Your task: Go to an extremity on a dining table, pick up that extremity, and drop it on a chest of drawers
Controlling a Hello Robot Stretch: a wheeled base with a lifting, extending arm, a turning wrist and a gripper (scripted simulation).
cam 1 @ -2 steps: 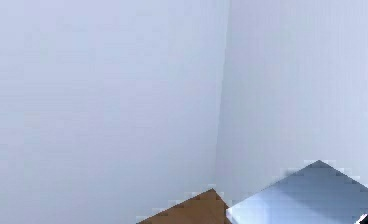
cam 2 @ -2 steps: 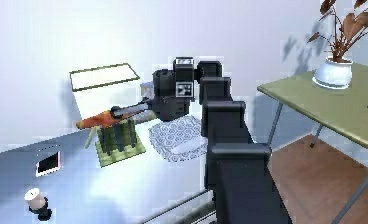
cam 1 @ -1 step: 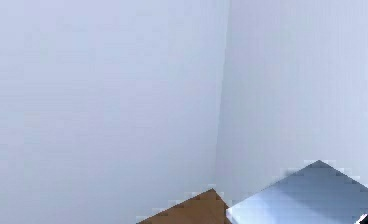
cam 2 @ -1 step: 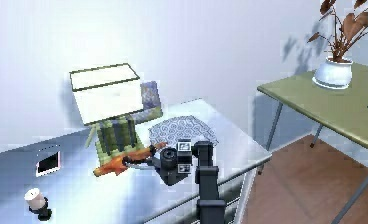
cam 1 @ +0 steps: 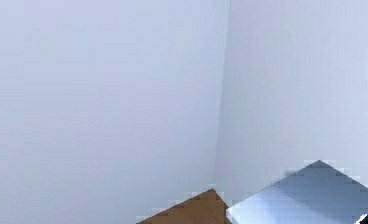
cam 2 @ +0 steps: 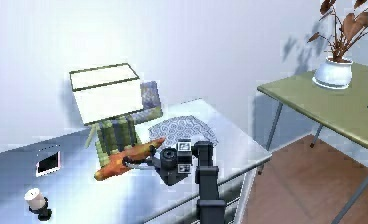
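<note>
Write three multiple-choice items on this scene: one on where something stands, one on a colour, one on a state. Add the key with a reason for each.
1. The white pot with the plant stands on:
A) the green table
B) a chair
C) a shelf

2. In the arm side view, the long thing just left of the claw is:
A) blue
B) orange
C) white

3. The white pot is:
A) upright
B) lying on its side
C) upside down

Key:
1 A, its base rests on the green tabletop.
2 B, it shows orange against the grey top.
3 A, its mouth faces up and the plant rises from it.
</note>
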